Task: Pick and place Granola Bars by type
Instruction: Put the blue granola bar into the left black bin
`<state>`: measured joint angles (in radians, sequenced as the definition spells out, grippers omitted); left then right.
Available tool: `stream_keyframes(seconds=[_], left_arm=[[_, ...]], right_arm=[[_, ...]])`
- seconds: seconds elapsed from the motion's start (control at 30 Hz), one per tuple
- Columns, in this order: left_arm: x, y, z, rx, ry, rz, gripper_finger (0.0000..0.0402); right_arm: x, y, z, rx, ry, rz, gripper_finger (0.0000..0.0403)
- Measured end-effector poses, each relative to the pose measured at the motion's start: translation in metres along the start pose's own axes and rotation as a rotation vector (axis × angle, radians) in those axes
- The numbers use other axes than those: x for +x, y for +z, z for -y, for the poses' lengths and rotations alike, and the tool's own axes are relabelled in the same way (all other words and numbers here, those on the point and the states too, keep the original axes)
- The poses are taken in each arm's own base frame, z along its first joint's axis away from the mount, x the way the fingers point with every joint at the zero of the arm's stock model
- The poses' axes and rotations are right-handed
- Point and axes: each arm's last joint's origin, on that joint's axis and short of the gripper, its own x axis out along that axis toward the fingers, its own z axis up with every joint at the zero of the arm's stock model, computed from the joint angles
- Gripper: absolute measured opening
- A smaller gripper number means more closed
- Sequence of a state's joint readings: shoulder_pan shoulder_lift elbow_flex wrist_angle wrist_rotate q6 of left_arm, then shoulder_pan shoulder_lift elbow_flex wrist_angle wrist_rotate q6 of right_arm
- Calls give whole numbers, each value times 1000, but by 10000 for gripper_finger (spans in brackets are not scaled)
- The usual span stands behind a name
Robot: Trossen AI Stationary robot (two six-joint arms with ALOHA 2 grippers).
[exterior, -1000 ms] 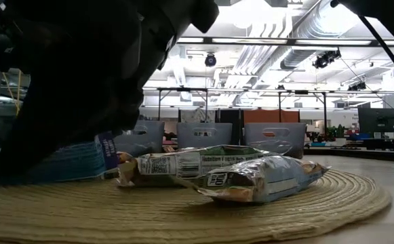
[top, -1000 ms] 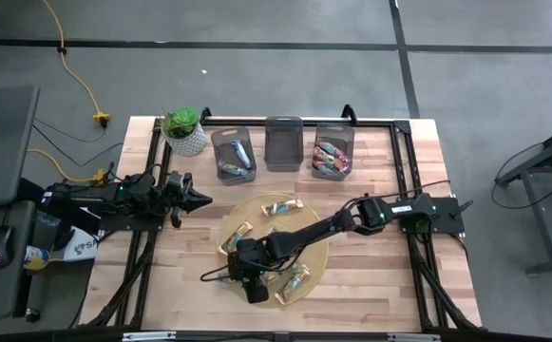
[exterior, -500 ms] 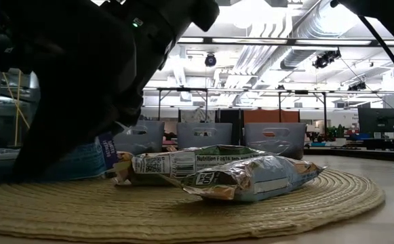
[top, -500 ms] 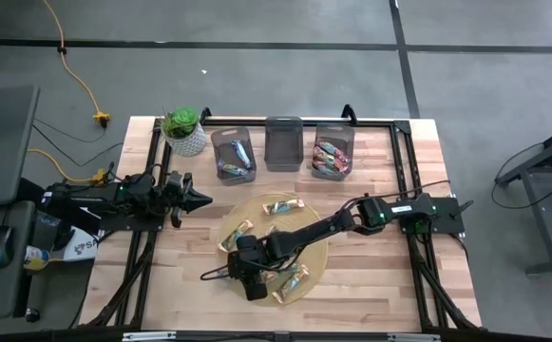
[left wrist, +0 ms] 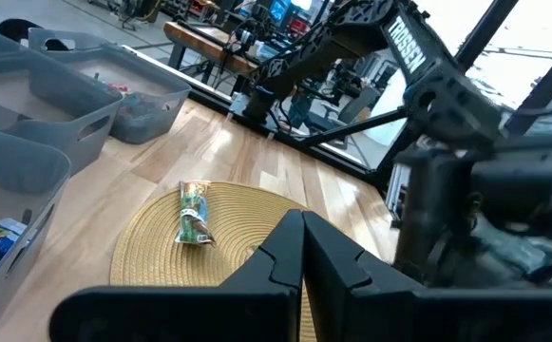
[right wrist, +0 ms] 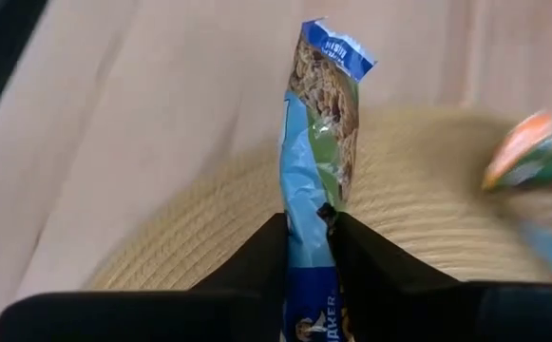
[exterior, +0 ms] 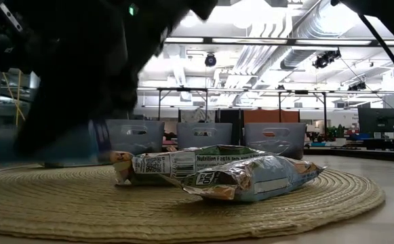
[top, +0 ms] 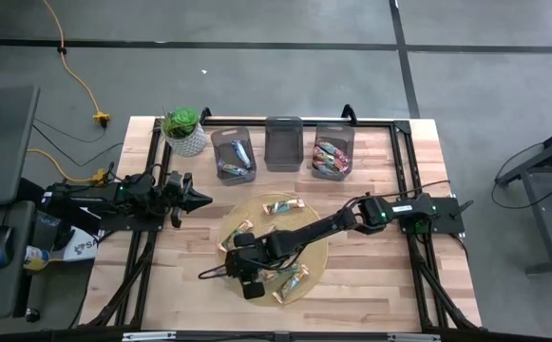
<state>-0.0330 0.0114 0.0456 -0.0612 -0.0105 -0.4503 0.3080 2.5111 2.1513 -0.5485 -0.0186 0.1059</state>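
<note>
Right hand grips a blue bar over the mat

The right hand pinches a blue bar around its middle, above the mat's edge. Light, crinkly, probably slippery: a mid-body hold looks safer. Other bars lie on the mat. The left hand waits closed at the counter's left.

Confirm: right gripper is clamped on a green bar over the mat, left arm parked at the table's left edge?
Not green. The right wrist view shows the right gripper shut on a blue bar over the mat; the rest stands.
</note>
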Motion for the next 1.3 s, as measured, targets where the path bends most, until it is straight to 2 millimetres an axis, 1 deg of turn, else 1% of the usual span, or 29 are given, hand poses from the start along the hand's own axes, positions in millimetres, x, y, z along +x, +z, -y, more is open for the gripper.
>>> stream_keyframes(seconds=[0.1,0.23,0.43,0.47,0.53,0.6,0.73,0.87,0.97,1.2,1.27,1.3], left_arm=[[0,0,0,0,0,0,1],[0,0,0,0,0,0,1],[0,0,0,0,0,0,1],[0,0,0,0,0,1,1],[0,0,0,0,-1,0,1],[0,0,0,0,-1,1,1],[0,0,0,0,0,0,1],[0,0,0,0,-1,0,1],[0,0,0,0,0,0,1],[0,0,0,0,0,0,1],[0,0,0,0,0,0,1],[0,0,0,0,0,0,1]], right_arm=[[-14,12,0,-35,-41,47,71],[-30,24,4,-57,-99,56,71],[-60,43,18,-59,-223,52,71],[-65,47,21,-52,-234,76,71],[-78,51,27,-37,-255,107,71],[-95,58,34,-15,-307,154,71],[-127,71,52,24,-461,234,71],[-152,80,82,68,-579,306,71],[-163,82,114,129,-647,340,71],[-178,67,199,331,-735,343,71],[-179,59,223,375,-706,338,71],[-176,55,237,401,-687,341,71]])
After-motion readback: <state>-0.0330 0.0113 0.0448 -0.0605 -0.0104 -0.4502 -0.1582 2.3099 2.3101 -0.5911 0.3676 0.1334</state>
